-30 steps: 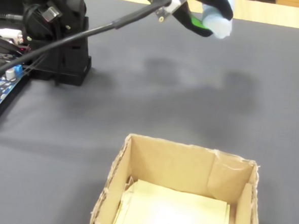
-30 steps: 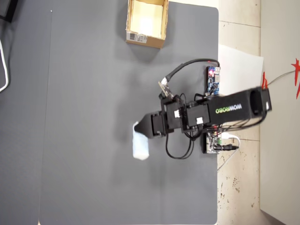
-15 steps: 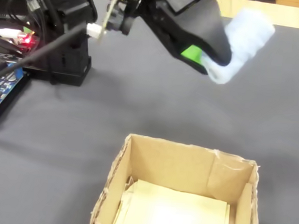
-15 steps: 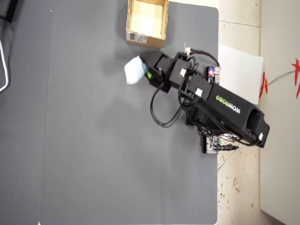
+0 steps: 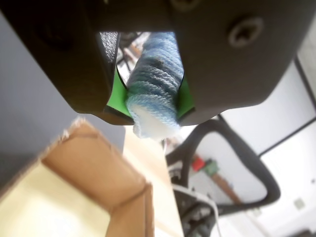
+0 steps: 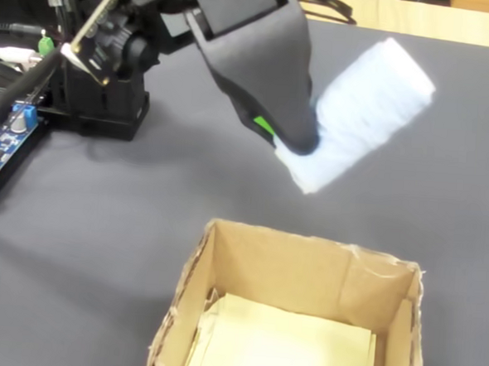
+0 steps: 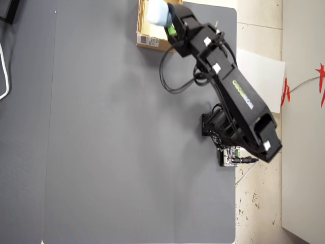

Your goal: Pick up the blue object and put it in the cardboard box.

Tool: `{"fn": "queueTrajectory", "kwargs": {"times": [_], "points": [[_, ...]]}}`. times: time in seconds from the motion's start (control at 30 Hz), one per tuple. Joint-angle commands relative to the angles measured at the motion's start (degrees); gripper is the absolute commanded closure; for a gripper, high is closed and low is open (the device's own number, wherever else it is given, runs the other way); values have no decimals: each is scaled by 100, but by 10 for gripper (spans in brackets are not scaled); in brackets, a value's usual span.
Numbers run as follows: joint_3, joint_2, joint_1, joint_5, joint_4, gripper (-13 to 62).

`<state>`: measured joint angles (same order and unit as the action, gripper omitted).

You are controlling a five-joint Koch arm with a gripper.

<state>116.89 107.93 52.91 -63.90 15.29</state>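
My gripper (image 5: 150, 106) is shut on the blue object (image 5: 154, 74), a pale blue ribbed soft block pinched between the green pads. In the fixed view the blue object (image 6: 367, 114) sticks out to the right of the gripper (image 6: 295, 146), held in the air just behind the far wall of the cardboard box (image 6: 307, 243). The box is open on top, with a pale yellowish inside. In the wrist view the cardboard box (image 5: 94, 173) lies below and left of the jaws. From overhead, the blue object (image 7: 157, 12) hangs over the box (image 7: 152, 41), whose barcode label shows.
A dark-blue circuit board (image 6: 2, 139) and cables lie at the left of the fixed view, beside the arm's base (image 6: 100, 99). A grey mat (image 7: 111, 142) covers the table. An office chair (image 5: 224, 163) stands beyond the table edge in the wrist view.
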Motion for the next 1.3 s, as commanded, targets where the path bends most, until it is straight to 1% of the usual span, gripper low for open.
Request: {"fn": "queueTrajectory", "kwargs": {"times": [0.0,0.13,0.3,0.33,0.37,0.5,0.6,0.8,0.93,1.07,1.27], "points": [[-554,9,79,-9,-220,451],[-642,-334,334,-281,149,447],[-360,-369,492,-650,316,436],[-360,-387,501,-712,404,410],[-369,-422,501,-879,536,368],[-404,-492,492,-1037,835,280],[-422,-536,466,-1292,870,200],[-422,-510,422,-1556,738,170],[-439,-378,158,-1872,501,170],[-360,-211,-343,-2637,422,167],[-167,97,-1283,-3322,-123,156]]}}
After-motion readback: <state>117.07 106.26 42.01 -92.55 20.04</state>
